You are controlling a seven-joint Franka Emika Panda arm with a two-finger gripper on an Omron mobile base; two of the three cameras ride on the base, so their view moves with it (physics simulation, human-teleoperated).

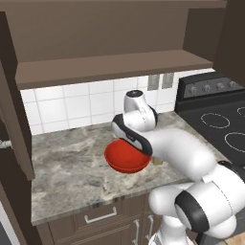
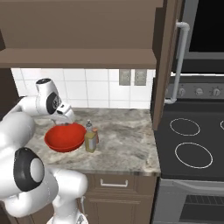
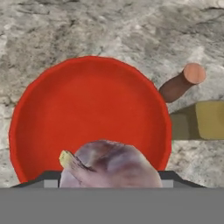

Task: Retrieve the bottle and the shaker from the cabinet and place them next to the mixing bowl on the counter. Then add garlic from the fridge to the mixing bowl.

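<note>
- In my right base view, the red mixing bowl [image 2: 65,137] sits at left of centre on the marble counter [image 2: 127,140].
- Directly above it hangs the gripper [image 2: 65,123], hand pointing down into the bowl.
- My hand view shows the jaws pinching a purple-white garlic bulb [image 3: 109,166] at bottom centre, poised over the bowl's red interior.
- Just right of the bowl stand the yellow bottle [image 2: 90,138] and the brown shaker [image 2: 96,135], close together.
- Far right, the black stove [image 2: 192,144] borders the counter.
</note>
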